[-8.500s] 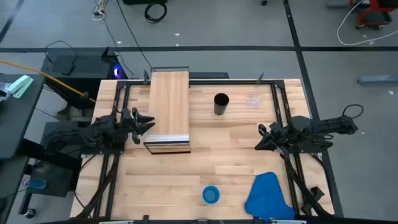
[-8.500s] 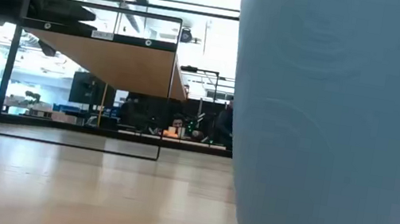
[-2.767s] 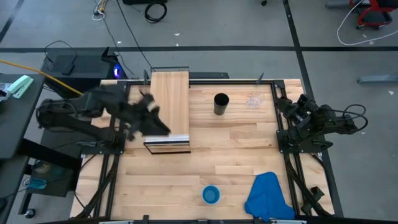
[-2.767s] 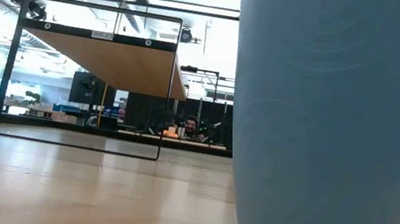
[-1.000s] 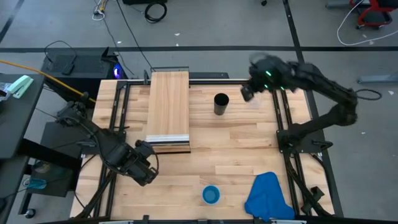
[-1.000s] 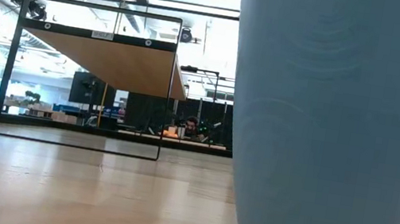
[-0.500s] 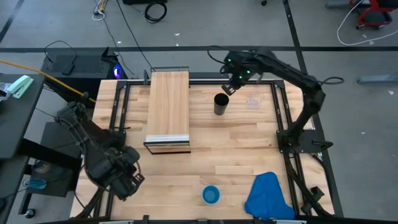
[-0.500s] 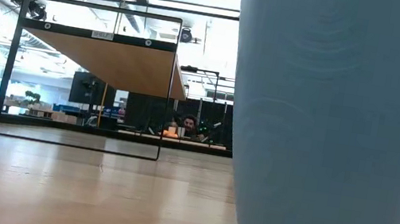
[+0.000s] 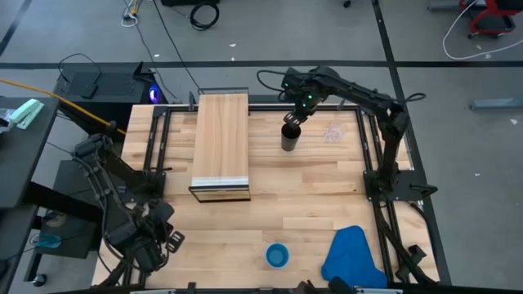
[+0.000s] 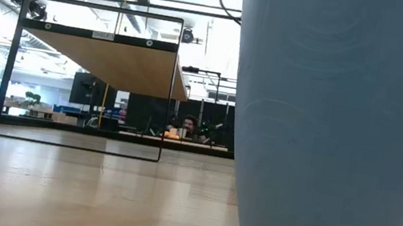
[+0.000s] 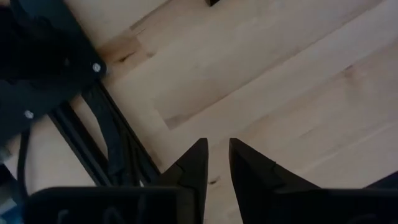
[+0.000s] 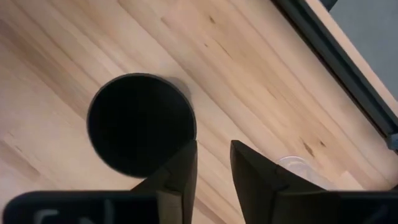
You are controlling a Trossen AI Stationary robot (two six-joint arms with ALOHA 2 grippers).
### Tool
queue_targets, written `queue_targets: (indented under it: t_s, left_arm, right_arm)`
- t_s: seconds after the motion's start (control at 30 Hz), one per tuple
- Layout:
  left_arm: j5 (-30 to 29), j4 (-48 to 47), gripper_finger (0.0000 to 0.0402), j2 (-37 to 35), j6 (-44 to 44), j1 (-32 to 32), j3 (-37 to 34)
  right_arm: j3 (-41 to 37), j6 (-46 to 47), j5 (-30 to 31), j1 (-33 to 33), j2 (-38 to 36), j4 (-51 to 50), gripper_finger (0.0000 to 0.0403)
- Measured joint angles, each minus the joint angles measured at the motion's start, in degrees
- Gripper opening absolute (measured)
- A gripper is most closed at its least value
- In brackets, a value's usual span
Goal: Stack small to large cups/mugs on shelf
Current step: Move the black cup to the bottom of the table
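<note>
The tall black cup [image 9: 290, 136] stands upright on the table's far middle; the right wrist view looks down into its mouth [image 12: 142, 124]. My right gripper [image 9: 292, 118] [image 12: 214, 143] hovers just above its far rim with only a narrow gap between the fingers, touching nothing. The small clear cup [image 9: 333, 132] [image 12: 292, 165] stands to the right of the black one. The blue cup [image 9: 277, 256] stands near the near edge and fills the low view [image 10: 329, 125]. The wooden shelf [image 9: 222, 143] [image 10: 105, 57] stands left of centre. My left gripper [image 9: 155, 241] [image 11: 217, 142] is slightly open over the near-left corner.
A blue cloth [image 9: 351, 257] lies on the table near the near right corner, beside the blue cup. Dark frame rails [image 9: 368, 147] run along both table sides. Bare tabletop [image 9: 310, 188] stretches between the shelf, the cups and the cloth.
My right gripper has swung from over the clear cup toward the table's left and now stands over the black cup's far rim. My left arm has drawn back toward the near-left corner. The cups have stayed in place.
</note>
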Motion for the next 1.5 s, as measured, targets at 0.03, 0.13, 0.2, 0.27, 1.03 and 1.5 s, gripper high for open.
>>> queue_targets:
  t_s: [0.03, 0.13, 0.2, 0.27, 1.03, 1.5]
  left_arm:
    - [0.03, 0.61, 0.0077, 0.00, -0.58, -0.35, -0.40]
    - [0.00, 2.73, 0.0080, 0.02, -1.80, -1.05, -1.76]
    - [0.05, 3.75, 0.0080, 0.02, -2.03, -1.05, -2.51]
    - [0.03, 4.52, 0.0079, 0.02, -2.06, -1.02, -3.05]
    - [0.00, 6.06, 0.0080, 0.02, -3.26, -1.00, -3.83]
    - [0.00, 5.91, 0.0066, 0.02, -3.24, -1.00, -3.83]
  right_arm:
    - [0.00, -0.13, -0.10, 0.04, 0.40, 0.25, 0.0106]
    - [0.00, -0.17, -0.31, 0.41, 1.51, 0.41, 0.0106]
    - [-0.40, -0.41, -0.85, 0.68, 1.86, 1.17, 0.0106]
    - [-1.47, -1.01, -1.01, 1.20, 1.73, 2.87, 0.0106]
    - [-9.48, 0.34, -0.71, 1.29, 1.73, 9.89, 0.0099]
    - [-9.78, 0.92, -0.14, 1.64, 1.71, 11.31, 0.0010]
